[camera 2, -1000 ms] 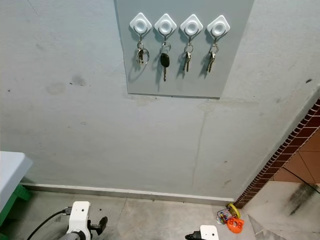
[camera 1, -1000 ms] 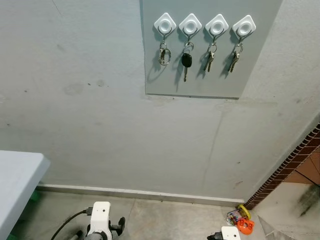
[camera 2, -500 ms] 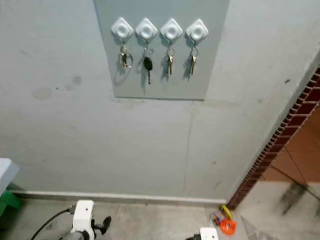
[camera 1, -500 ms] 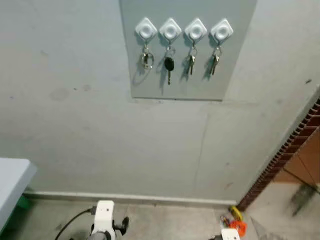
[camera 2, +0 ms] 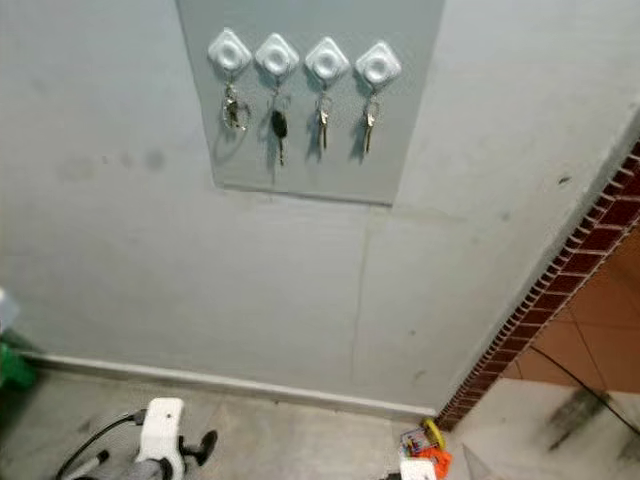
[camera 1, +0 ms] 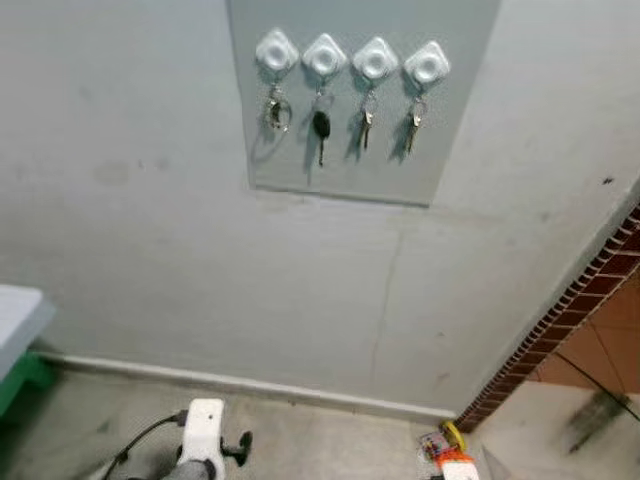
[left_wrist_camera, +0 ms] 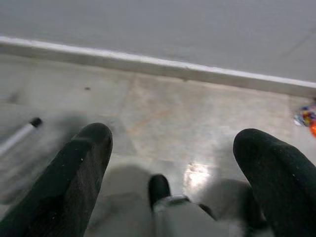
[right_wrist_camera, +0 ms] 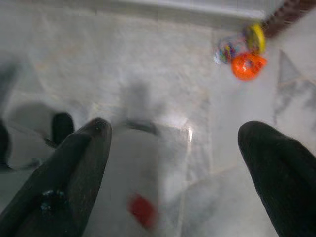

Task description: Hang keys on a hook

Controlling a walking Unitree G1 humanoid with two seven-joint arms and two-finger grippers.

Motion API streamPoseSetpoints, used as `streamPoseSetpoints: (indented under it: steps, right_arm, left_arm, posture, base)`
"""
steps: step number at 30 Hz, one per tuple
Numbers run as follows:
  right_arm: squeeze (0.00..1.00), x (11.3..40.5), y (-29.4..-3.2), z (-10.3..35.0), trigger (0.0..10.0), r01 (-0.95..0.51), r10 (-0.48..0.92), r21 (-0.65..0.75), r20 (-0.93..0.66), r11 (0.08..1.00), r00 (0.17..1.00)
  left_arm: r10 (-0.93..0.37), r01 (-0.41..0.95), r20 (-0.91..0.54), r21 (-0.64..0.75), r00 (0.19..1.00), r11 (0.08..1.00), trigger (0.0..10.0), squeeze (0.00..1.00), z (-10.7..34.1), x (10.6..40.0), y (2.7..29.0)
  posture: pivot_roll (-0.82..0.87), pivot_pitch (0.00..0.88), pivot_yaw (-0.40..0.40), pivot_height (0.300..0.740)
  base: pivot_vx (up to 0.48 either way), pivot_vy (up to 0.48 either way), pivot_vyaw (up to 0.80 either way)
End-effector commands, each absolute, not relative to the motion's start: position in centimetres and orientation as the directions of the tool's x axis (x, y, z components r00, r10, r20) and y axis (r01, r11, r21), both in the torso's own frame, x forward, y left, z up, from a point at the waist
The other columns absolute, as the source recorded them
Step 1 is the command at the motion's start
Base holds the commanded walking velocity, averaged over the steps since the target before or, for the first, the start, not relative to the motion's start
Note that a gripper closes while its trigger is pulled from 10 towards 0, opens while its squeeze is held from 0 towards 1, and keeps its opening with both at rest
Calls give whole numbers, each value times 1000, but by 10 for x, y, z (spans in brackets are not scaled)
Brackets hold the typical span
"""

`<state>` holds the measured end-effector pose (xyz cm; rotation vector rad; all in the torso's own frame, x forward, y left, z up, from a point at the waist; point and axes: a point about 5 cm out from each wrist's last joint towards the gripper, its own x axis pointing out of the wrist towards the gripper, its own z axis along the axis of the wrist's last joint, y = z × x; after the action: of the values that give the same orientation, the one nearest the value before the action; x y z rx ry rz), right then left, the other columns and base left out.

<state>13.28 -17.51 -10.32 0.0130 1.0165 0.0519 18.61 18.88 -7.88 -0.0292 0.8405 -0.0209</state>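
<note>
Four white diamond-shaped hooks (camera 1: 350, 58) sit in a row on a grey panel (camera 1: 350, 170) high on the wall. Each one carries keys: a ring bunch (camera 1: 276, 108) on the leftmost, then a black-headed key (camera 1: 321, 127), then two small metal keys (camera 1: 365, 124) (camera 1: 412, 126). Both arms hang low over the floor, far below the panel. My left gripper (left_wrist_camera: 170, 148) is open with nothing between its fingers (left_wrist_camera: 74, 173). My right gripper (right_wrist_camera: 175, 143) is open too and holds nothing. The left arm's white wrist (camera 1: 205, 440) pokes into the bottom of the left eye view.
A white table corner (camera 1: 15, 315) with a green leg (camera 1: 28, 372) is at the far left. A brick wall edge (camera 1: 560, 340) runs diagonally at the right. Colourful toys (camera 1: 447, 445) lie on the floor by the skirting board (camera 1: 240, 385). A cable (camera 1: 135, 450) trails from the left arm.
The whole picture has shifted: the key panel sits further left and the table has slid almost out of view, so the camera has moved. Both arms still hang low, grippers open.
</note>
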Motion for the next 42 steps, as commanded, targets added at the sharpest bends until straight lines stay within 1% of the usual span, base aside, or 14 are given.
streamPoseSetpoints:
  steps: [1,14,38,42]
  right_arm:
    - [0,122,-179,-107,10000,-28,44,35,-870,999,491]
    - [0,114,-181,-109,10000,-17,33,29,-885,999,465]
    - [0,112,-180,-110,10000,6,26,32,-891,999,453]
    - [0,112,-180,-110,10000,11,24,33,-891,999,453]
  left_arm:
    - [-62,31,-740,-56,670,998,10000,0,-79,189,177]
    - [-58,29,-743,-52,667,998,10000,0,-79,188,178]
    - [-50,25,-742,-44,669,999,10000,0,-78,191,181]
    - [-41,5,-745,-51,665,999,10000,0,-79,188,183]
  posture:
    - [-20,0,14,740]
    - [-20,0,15,740]
    - [-18,0,20,740]
    - [-17,0,20,740]
  base:
    - [0,-300,0]
    - [0,-278,0]
    - [0,-264,0]
    - [0,0,0]
